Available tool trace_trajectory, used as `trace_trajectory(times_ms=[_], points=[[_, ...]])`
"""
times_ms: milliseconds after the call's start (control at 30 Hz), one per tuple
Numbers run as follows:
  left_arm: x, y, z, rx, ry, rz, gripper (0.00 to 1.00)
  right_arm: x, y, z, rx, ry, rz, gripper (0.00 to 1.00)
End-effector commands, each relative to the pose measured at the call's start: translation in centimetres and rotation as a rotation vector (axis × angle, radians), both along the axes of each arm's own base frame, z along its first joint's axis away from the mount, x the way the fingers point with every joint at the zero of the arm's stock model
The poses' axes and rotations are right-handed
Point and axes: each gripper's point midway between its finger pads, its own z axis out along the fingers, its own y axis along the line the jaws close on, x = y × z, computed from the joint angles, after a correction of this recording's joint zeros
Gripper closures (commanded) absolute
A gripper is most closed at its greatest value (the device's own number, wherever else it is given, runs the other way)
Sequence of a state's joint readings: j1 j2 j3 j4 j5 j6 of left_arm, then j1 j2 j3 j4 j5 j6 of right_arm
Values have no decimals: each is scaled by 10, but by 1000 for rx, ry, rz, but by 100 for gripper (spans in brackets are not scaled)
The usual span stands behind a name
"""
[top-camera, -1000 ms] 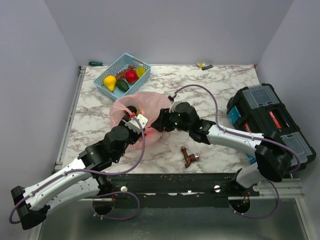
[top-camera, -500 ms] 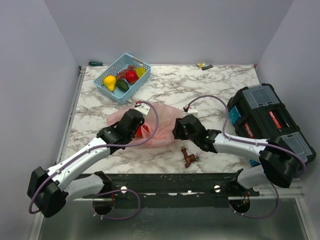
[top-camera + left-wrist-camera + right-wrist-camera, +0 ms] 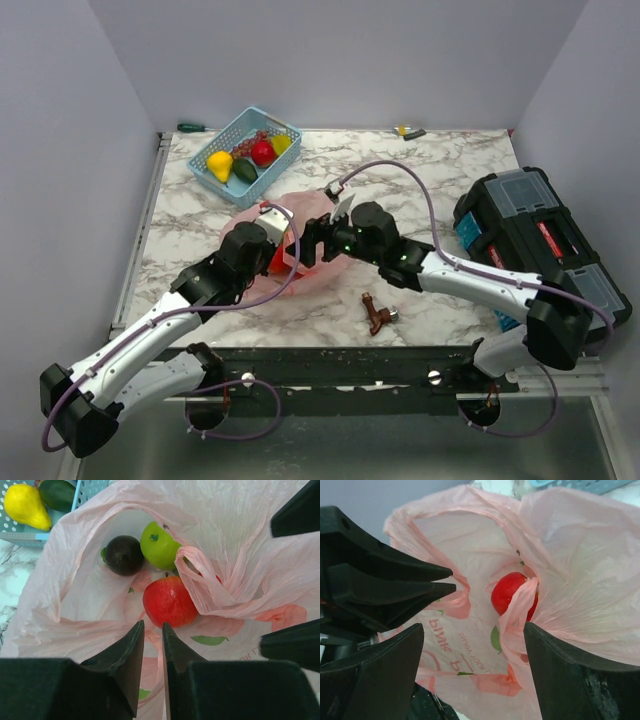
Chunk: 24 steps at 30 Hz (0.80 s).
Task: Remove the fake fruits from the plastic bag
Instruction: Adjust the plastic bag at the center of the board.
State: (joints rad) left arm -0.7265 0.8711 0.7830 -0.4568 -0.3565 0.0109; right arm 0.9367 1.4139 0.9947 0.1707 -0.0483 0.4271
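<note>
Currently inside thin translucent pink plastic bag: glossy red plastic apple, green apple, dark round fruit (likely light, hard, slippery; grip across widest part). Left gripper jaws nearly together, seemingly pinching bag's rim; right gripper jaws wide apart at its mouth.

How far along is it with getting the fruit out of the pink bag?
Early. Done: the plastic bag gapes open. In hand: the left gripper pinches its near rim; the right gripper is open at the mouth, holding nothing. Left: the red apple, green apple and dark fruit lie inside. Fruits in the basket can't be traced to it.
</note>
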Motion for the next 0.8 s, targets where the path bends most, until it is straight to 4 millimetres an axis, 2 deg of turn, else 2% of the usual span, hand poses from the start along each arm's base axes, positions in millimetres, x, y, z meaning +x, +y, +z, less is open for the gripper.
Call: trace_trajectory(times_ms=[0,233,367,467,533,567,633,667,767], points=[[-1,-5,-11,20,39,-25,81,2,18,-21,-36,6,55,17],[0,-4,-14,35,50,-12,82,14,31,-70,-153,45,30,20],[1,-3,-16,42,58,-3,82,35,24,-90,-211,17,-132,31],[1,-3,-17,43,58,-4,82,39,22,-96,-181,21,-170,45],[2,-4,-17,44,60,-2,82,41,11,-99,-165,26,-230,67],[2,-3,-17,46,61,-1,82,41,5,-96,-154,23,-259,81],[1,-3,-18,47,61,-3,82,39,-14,-87,-137,7,-308,95],[1,-3,-18,46,61,-3,82,38,-24,-80,-122,-6,-343,99],[2,-4,-16,46,63,-5,82,35,-61,-49,-88,-69,-435,99]])
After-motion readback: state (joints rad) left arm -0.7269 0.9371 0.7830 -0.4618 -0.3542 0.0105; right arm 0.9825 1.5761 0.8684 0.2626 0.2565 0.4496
